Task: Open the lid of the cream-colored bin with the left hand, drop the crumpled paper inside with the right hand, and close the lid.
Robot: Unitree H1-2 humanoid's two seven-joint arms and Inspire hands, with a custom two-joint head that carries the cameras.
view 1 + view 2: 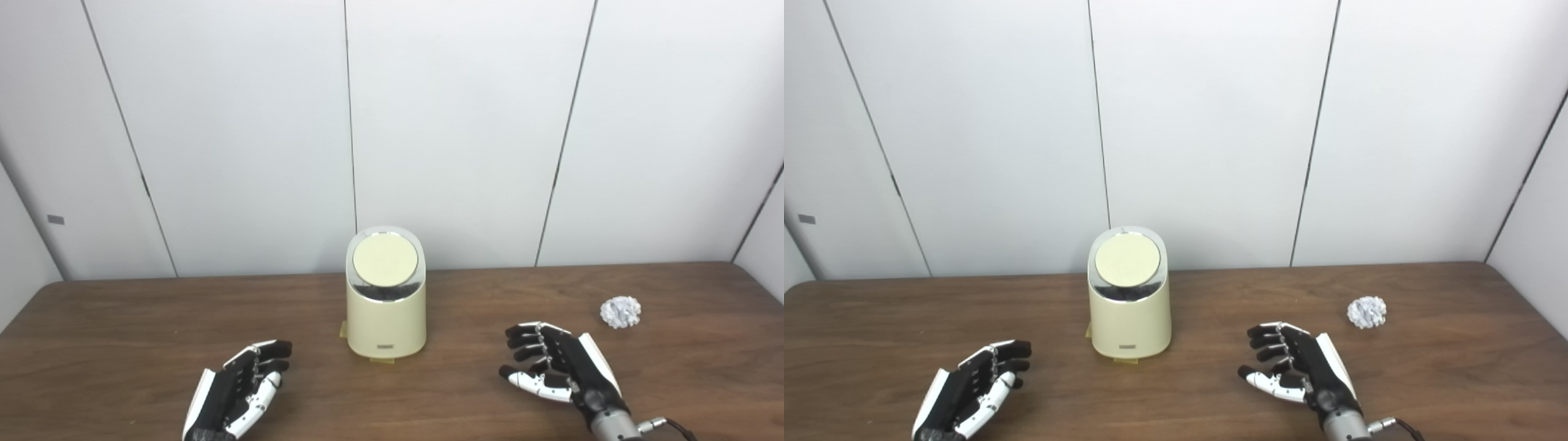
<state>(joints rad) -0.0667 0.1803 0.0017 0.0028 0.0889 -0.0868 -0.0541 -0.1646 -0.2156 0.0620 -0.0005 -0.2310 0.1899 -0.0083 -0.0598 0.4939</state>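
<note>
I am holding my left hand (242, 389) low in the lower left of the frame, above the table (122, 331), palm turned inward, fingers apart and lightly curled, gripping nothing. My right hand (560, 367) is sitting in the lower right in the same manner: fingers spread and gently bent toward the middle, empty.

The bin (386, 318) is standing upright at the centre of the frame, between my two hands and a little farther back, touching neither. Its round lid (385, 258) is lying closed on the slanted top, facing me, with a shiny rim around it. Small bits of yellowish tape (343, 331) are showing at its base.

The paper (620, 312) is resting on the table at the right of the frame, beyond and to the right of my right hand, apart from it and well apart from the bin.
</note>
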